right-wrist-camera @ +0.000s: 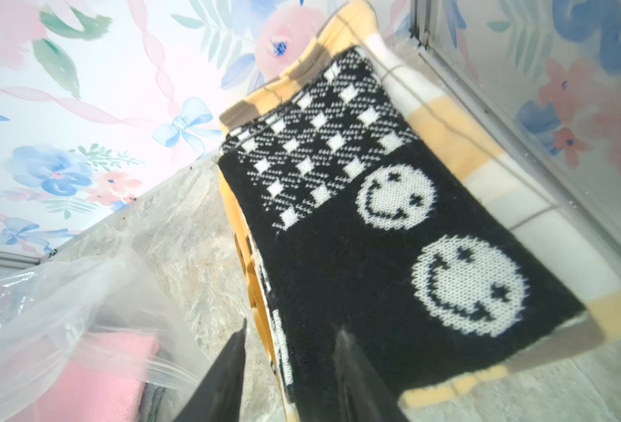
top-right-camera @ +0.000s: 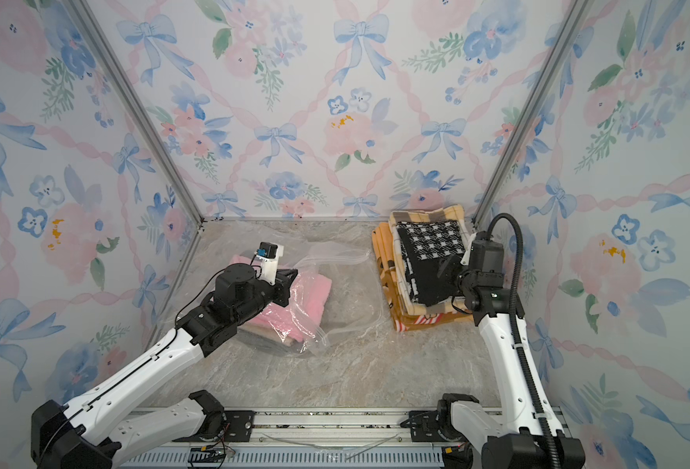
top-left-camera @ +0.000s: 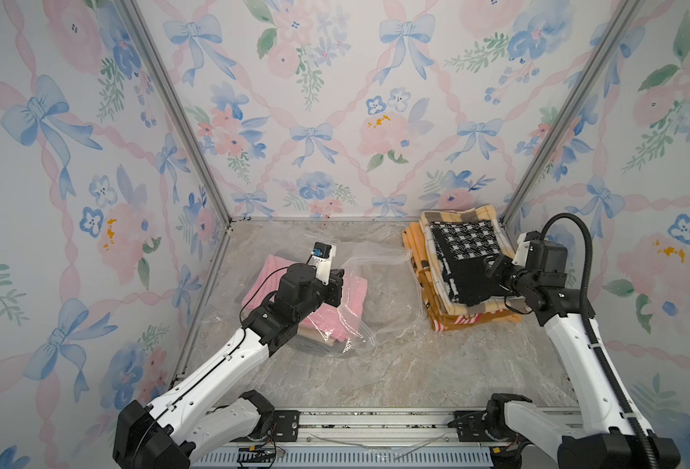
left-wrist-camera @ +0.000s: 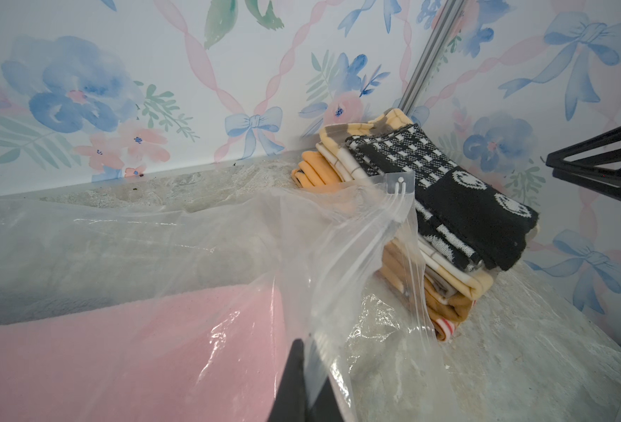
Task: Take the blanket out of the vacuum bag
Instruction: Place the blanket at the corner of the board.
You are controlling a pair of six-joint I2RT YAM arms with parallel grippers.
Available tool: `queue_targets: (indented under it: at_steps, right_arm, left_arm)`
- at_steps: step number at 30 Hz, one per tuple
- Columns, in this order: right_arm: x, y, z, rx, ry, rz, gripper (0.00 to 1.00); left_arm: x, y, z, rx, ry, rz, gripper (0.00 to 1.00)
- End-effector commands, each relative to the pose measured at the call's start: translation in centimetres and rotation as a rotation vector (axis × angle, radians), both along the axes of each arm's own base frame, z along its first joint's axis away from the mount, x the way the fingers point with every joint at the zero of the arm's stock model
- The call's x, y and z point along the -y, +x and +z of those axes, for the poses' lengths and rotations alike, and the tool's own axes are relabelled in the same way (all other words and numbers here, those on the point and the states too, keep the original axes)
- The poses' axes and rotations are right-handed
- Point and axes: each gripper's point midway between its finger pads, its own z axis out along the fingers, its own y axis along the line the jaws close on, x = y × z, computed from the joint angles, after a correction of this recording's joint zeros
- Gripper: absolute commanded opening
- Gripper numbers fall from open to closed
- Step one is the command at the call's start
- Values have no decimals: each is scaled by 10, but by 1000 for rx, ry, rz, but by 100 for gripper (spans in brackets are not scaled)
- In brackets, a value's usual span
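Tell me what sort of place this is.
Likely a robot test booth, not a home: floral wallpaper panels on a bare aluminium frame, left arm and right arm mounted on a rail, a vacuum bag and folded blankets as props.

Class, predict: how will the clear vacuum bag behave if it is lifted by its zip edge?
Likely floppy: the vacuum bag drapes in creases over the pink blanket. Probably light, being thin see-through film. Its glossy highlights suggest it may slip in a grip.

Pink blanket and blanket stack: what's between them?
Only the vacuum bag's empty open end, held up off the marble table by the left gripper; shows in both top views.
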Motion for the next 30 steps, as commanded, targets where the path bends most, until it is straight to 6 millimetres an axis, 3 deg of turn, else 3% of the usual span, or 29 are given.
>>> queue_targets:
  at_steps: [1, 4, 7, 12, 16, 22, 26, 30]
  right_arm:
    - [-18, 3, -58, -149, 65, 96, 41]
    - [-16, 1, -91, -255, 67, 76, 40]
    - [2, -13, -121, -391, 6, 1, 39]
    - [19, -31, -137, -489, -42, -48, 38]
    - [25, -30, -116, -456, -87, -63, 38]
    - [3, -6, -35, -287, -129, -1, 40]
    - [-10, 30, 3, -205, -125, 47, 42]
    - [-3, 95, 11, -132, -175, 45, 42]
  left_arm:
    - [-3, -1, 1, -6, -6, 9, 0]
    - [-5, -2, 5, 0, -4, 13, 0]
    - [-7, -3, 3, -3, 3, 20, 0]
    - [-9, -3, -1, 0, 9, 28, 0]
    - [-4, 2, -4, -7, 20, 16, 0]
    - [0, 6, 2, 5, 16, 10, 0]
    - [1, 10, 0, 1, 27, 12, 0]
    - [4, 15, -1, 0, 42, 13, 0]
